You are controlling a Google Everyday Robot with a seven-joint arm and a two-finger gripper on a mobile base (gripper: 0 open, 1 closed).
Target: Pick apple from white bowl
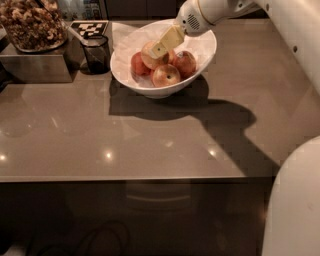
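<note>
The white bowl [206, 49] stands at the back middle of the brown counter and holds several apples. The pale yellow-gold apple [147, 60] lies at the bowl's upper left, on top of the others. Redder apples lie to its left [136, 65], in front [166, 76] and to its right [185, 63]. My gripper [159, 49] reaches down from the upper right on the white arm [200, 15]. Its yellowish tip rests against the top of the pale apple.
A small dark glass cup [96, 52] stands just left of the bowl. A clear jar of nuts [32, 25] sits on a metal box [35, 65] at the far left. A checkered marker [89, 27] lies behind the cup. My white body [295, 200] fills the lower right.
</note>
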